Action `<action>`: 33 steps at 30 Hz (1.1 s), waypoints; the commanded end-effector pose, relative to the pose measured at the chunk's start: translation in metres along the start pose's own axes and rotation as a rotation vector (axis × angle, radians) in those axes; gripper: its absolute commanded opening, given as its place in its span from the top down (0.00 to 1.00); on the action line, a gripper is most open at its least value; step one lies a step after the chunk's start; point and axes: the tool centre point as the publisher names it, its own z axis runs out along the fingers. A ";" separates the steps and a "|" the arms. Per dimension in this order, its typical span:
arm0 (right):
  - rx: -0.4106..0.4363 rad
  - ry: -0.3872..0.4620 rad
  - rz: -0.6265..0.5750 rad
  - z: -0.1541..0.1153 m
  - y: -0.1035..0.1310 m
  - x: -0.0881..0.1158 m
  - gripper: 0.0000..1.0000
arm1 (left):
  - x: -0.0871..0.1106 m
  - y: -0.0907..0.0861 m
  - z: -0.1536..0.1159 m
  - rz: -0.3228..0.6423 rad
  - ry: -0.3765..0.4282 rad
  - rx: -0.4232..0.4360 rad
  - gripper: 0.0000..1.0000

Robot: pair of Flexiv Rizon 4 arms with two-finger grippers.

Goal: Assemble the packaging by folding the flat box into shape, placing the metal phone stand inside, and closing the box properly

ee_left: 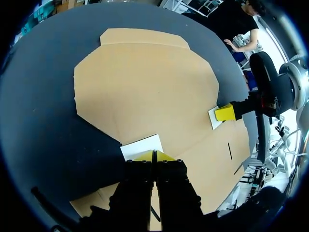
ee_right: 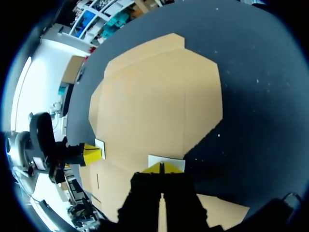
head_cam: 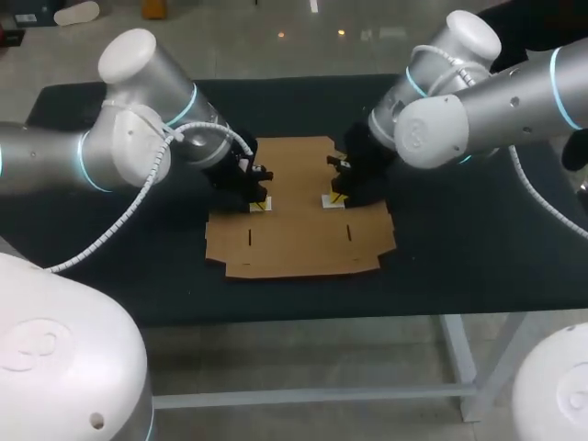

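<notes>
Flat box (head_cam: 299,220), unfolded at desk (head_cam: 110,266) centre: folding, loading and closing all outstanding, phone stand unseen; left end effector (head_cam: 262,205) at its 9 o'clock edge, right end effector (head_cam: 335,198) at 3 o'clock, both with fingers together.

The flat box (head_cam: 299,216) is plain tan cardboard marked by a few short dark slits, on a matt black table (head_cam: 459,266). On the box, the black left gripper (head_cam: 260,204) and right gripper (head_cam: 335,197) show bright yellow tips, each on a small white patch (ee_left: 141,146). Both arms (head_cam: 138,138) are silver-grey with pale blue rings.
</notes>
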 end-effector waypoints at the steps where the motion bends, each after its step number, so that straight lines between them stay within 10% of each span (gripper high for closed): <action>1: 0.000 -0.023 0.005 0.010 -0.001 -0.001 1.00 | 0.000 -0.002 0.008 -0.007 -0.019 -0.005 1.00; 33: -0.049 0.082 0.024 -0.023 0.001 -0.015 1.00 | -0.010 0.002 -0.040 -0.058 0.004 0.056 1.00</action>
